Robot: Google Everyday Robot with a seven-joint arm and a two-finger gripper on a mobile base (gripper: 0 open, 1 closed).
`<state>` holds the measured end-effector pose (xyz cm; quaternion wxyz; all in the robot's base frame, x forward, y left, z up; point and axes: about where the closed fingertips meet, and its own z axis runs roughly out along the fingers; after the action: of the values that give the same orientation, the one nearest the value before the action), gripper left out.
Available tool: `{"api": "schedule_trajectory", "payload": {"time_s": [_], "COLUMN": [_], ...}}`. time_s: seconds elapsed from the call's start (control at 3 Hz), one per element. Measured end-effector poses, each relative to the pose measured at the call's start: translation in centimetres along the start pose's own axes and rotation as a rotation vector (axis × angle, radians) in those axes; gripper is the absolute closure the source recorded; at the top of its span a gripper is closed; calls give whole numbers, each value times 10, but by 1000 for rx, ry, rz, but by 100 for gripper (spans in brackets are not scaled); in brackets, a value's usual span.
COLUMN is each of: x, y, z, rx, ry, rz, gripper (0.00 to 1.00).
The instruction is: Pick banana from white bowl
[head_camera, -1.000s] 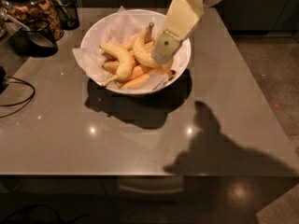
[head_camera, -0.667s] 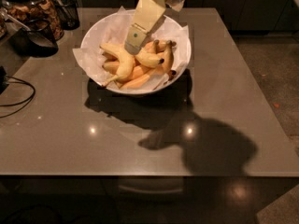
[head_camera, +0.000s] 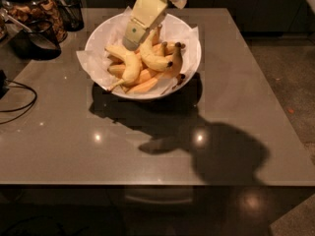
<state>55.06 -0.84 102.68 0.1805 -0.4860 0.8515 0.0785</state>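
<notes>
The white bowl [head_camera: 193,37], lined with crumpled white paper, stands at the back middle of the grey table [head_camera: 236,97]. In it lies the plump bright yellow banana [head_camera: 150,57], with its stem pointing up and back and its black tip to the right. A longer banana [head_camera: 129,67] with a thin stem lies to its left. Darker orange-yellow bananas [head_camera: 172,63] lie to the right and underneath. My gripper [head_camera: 130,42], a cream-coloured block, reaches down from the top over the bowl's back left part, just left of the plump banana's stem. Its tip is visible above the bananas.
Dark glass jars [head_camera: 42,9] and a dark scoop [head_camera: 34,39] stand at the back left corner. A black cable [head_camera: 17,104] lies at the left edge. The arm's shadow falls across the front right of the table. The floor shows to the right.
My gripper has moved left across the bowl, from its right side to its back left part, and its shadow on the table has shifted with it. The bananas have not visibly moved.
</notes>
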Motion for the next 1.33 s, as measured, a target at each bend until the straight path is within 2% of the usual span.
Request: {"api": "schedule_trajectory", "payload": {"time_s": [0.67, 1.33], "x": [-17, -14], "y": [-6, -25], "z": [13, 41], "rx": [-4, 6], "ry": [11, 65], "rz": [38, 110], "gripper": [2, 8]}}
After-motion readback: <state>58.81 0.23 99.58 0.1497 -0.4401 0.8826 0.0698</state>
